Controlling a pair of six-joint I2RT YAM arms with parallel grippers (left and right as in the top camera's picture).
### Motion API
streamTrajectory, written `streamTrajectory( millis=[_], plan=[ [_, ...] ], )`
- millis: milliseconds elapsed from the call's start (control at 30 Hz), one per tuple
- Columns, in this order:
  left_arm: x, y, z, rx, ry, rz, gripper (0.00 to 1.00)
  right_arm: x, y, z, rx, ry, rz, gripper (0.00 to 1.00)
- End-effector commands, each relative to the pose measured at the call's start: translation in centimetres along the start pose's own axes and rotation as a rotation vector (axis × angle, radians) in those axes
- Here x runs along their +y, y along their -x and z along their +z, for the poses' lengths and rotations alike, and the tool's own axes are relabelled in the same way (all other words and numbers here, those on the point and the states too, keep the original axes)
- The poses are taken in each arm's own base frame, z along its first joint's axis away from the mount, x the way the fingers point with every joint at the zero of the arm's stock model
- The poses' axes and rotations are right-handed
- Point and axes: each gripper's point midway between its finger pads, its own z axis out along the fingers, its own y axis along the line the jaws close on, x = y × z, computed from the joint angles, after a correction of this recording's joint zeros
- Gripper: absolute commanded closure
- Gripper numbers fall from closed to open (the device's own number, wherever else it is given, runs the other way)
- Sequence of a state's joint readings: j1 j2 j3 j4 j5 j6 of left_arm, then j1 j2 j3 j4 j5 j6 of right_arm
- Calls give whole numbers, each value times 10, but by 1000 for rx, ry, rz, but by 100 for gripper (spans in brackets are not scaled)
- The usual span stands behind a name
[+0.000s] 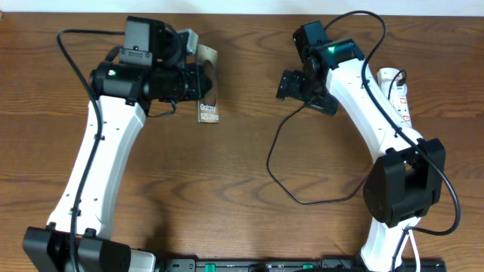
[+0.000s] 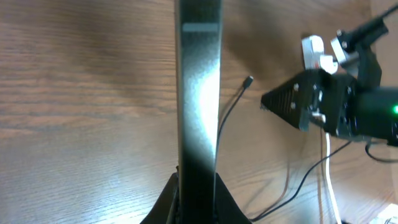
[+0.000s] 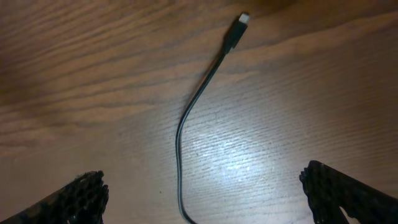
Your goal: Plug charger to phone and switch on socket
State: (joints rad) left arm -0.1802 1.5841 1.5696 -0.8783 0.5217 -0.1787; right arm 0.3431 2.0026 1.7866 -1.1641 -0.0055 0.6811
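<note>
Phone (image 2: 199, 93) clamped edge-on in L gripper (image 2: 196, 202), ends in overhead view. R gripper (image 3: 208, 190) jaws wide above charger (image 3: 180, 149) tip; socket (image 1: 402, 94) mostly covered by arm (image 1: 370, 106).

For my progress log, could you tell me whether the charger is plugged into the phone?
Unplugged: the charger's tip lies bare on the table, apart from the phone.
</note>
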Motion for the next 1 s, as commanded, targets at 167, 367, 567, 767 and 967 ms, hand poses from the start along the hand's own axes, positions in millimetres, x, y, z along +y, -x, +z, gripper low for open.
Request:
streamTrajectory(
  millis=[167,367,567,767,967],
  plan=[
    [-21,-4,3,12,-51,86,93,-3,11,-7,-53,2,31,1],
    [-23,-5,4,15,-54,94,93,-11,19,-7,-59,2,83,1],
    [-23,-6,5,17,-53,93,93,-11,20,2,-51,-5,129,1],
    [-23,-6,5,18,-53,93,93,-12,22,27,-30,-33,199,11],
    [-23,-6,5,19,-53,92,93,-12,27,72,-4,-58,277,25]
  ],
)
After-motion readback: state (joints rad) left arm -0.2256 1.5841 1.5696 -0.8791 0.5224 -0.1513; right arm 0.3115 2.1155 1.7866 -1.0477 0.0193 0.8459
